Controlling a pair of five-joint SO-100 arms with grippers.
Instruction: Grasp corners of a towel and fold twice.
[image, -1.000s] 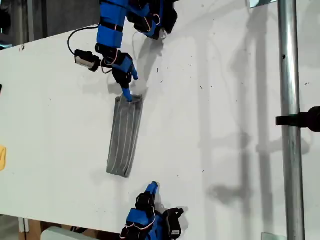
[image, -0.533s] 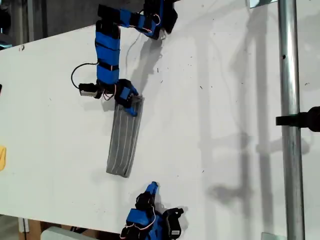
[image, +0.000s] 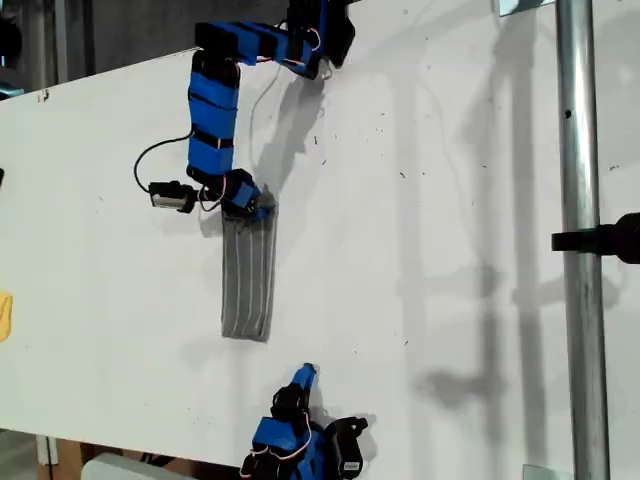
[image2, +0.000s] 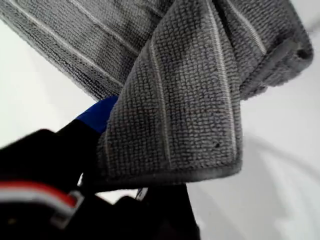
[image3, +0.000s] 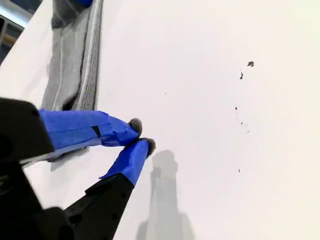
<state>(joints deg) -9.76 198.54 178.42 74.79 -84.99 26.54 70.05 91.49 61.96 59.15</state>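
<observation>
Towel (image2: 190, 100) folds hide my first gripper (image: 258, 208), clamped on them; second gripper (image3: 141, 136) together.

metal pole (image: 578, 240) bars exterior view's right

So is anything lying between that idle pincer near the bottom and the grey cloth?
Nothing visible. Only bare white table lies between my second pincer and the near end of the towel. My first pincer already grips the far end.
</observation>
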